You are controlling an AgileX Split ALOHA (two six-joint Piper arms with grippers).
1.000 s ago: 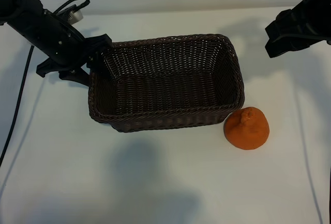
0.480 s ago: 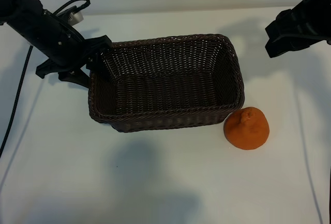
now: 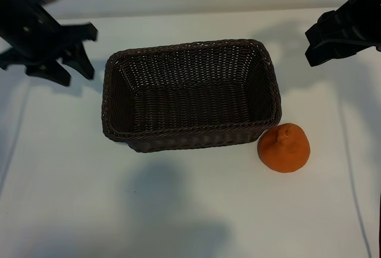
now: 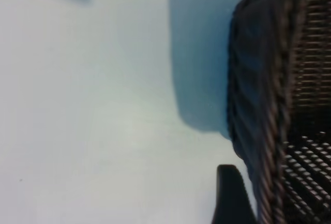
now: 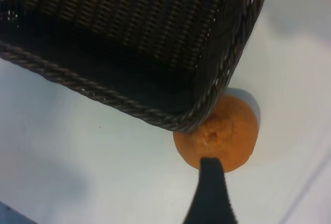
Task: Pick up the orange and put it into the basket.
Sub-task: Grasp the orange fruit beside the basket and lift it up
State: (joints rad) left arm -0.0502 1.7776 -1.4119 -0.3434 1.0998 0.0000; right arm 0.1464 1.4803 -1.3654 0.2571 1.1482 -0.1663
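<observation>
The orange (image 3: 284,148) rests on the white table, against the near right corner of the dark woven basket (image 3: 178,131). The basket holds nothing. My left gripper (image 3: 88,52) hangs open and holds nothing, a short way off the basket's left end. In the left wrist view one dark finger (image 4: 230,198) shows beside the basket's braided rim (image 4: 274,131). My right gripper (image 3: 309,46) stays open and holds nothing, high at the far right, well away from the orange. The right wrist view looks down on the orange (image 5: 217,133) next to the basket corner (image 5: 201,115), with one finger (image 5: 211,193) in front.
The white table (image 3: 178,210) stretches in front of the basket and to the left of the orange. A faint shadow line runs down the left edge. Arm shadows lie on the near part of the table.
My left gripper has pulled away from the basket's left rim, moving left and farther back. The basket, the orange and the right arm have stayed put.
</observation>
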